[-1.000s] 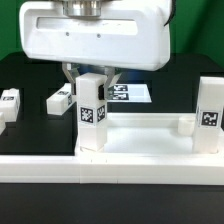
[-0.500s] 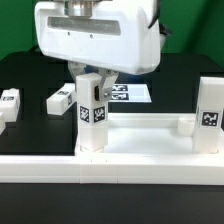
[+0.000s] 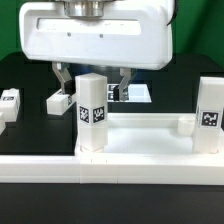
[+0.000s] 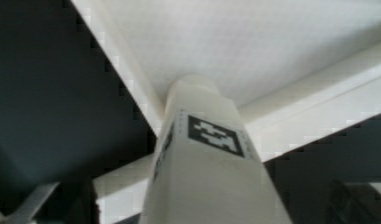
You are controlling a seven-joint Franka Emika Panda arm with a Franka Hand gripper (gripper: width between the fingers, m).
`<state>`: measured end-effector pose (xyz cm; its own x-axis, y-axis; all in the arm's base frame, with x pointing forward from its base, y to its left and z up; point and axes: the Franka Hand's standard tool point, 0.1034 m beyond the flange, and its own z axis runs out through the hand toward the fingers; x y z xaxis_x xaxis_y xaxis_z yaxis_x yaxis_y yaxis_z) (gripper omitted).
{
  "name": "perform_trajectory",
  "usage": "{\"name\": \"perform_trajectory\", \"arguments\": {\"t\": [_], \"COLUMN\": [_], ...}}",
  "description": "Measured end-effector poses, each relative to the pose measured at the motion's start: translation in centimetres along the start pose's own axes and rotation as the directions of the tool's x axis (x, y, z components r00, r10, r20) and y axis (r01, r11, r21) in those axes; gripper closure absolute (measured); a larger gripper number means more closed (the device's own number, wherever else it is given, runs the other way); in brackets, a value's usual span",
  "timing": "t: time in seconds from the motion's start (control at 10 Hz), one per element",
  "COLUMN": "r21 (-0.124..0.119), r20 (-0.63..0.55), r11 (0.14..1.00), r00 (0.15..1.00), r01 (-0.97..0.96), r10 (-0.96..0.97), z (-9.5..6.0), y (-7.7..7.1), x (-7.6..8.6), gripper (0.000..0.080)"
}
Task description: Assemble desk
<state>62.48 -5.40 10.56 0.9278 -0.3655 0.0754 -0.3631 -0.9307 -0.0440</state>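
Observation:
The white desk top [image 3: 140, 152] lies in the foreground with its raised rim up. One white tagged leg [image 3: 92, 112] stands upright in its corner at the exterior view's left. A second leg [image 3: 210, 116] stands in the corner at the right. My gripper [image 3: 93, 88] hangs over the left leg, jaws spread wide, with a finger [image 3: 62, 82] on each side and clear of it. In the wrist view the same leg [image 4: 213, 150] runs up the middle between the open fingers [image 4: 34, 202].
Two loose white legs [image 3: 10, 101] [image 3: 60, 99] lie on the black table at the exterior view's left. The marker board [image 3: 134, 93] lies behind the standing leg. A long white rail [image 3: 110, 190] runs along the front.
The fingers were shut on the left standing leg a second ago. They have since opened wide and let it go, and the hand has turned back square. The leg stays upright.

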Motion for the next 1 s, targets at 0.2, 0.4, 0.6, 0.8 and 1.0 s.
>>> {"name": "perform_trajectory", "arguments": {"t": [0.2,0.4,0.6,0.8,1.0], "r21": [0.000,-0.007,-0.007,-0.012,-0.015], "r20": [-0.002,0.000,0.006,0.009,0.014], "r11": [0.984,0.930,0.841,0.759,0.678], "r00": [0.984,0.930,0.841,0.759,0.678], "r01": [0.178,0.368,0.542,0.651,0.735], "r10": [-0.178,-0.368,-0.542,-0.651,-0.735], "z": [0.01,0.03,0.19,0.23,0.22], "y": [-0.15,-0.22,0.27,0.34,0.42], "x": [-0.01,-0.06,-0.08,-0.09,-0.07], "gripper": [0.0150,0.0150,0.0150,0.0150,0.0150]}}
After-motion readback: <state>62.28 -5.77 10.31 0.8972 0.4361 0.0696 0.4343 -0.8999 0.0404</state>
